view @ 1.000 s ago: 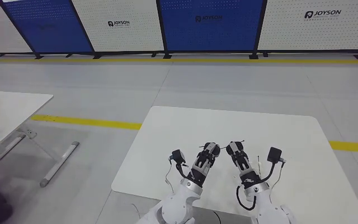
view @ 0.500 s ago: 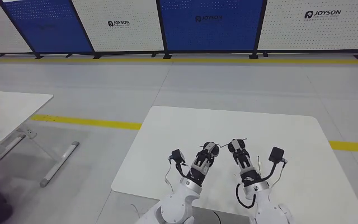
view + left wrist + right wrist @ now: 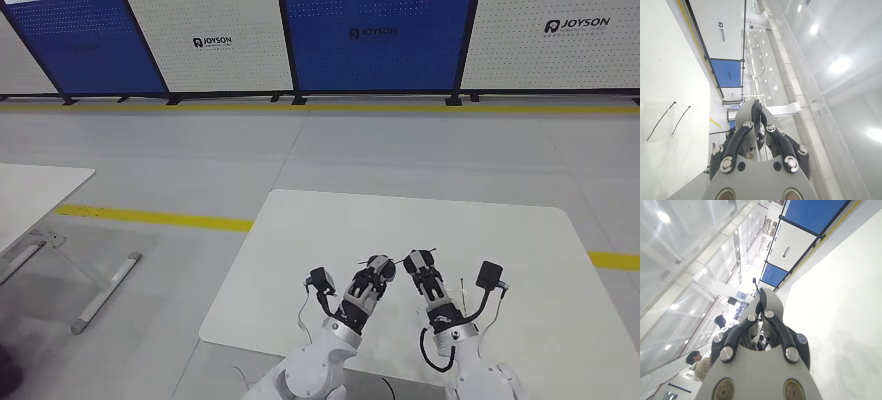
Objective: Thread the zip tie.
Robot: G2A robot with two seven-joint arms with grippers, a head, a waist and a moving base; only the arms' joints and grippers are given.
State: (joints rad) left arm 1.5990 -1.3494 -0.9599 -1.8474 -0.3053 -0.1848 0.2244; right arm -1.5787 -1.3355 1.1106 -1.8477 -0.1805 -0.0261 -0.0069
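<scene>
1. R gripper point(image 3: 762, 298): clamped narrow on zip tie point(image 3: 754, 280); head end poking out past tips, up off table point(image 3: 500, 225).
2. L gripper point(image 3: 757, 111): pads pressed together, thin dark strap pinched btw them, apparently same tie's tail.
3. Both held close, side by side, over near edge of table.
4. Two spare ties point(image 3: 680, 121) lying flat on table, side by side, beside R arm.

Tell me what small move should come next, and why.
Probably ease the left gripper toward the right gripper, aiming at the head of the zip tie. The right gripper is shut on it, head sticking out in front, and the grippers are near but apart. The left gripper is shut; whether it holds the tail is unclear.
</scene>
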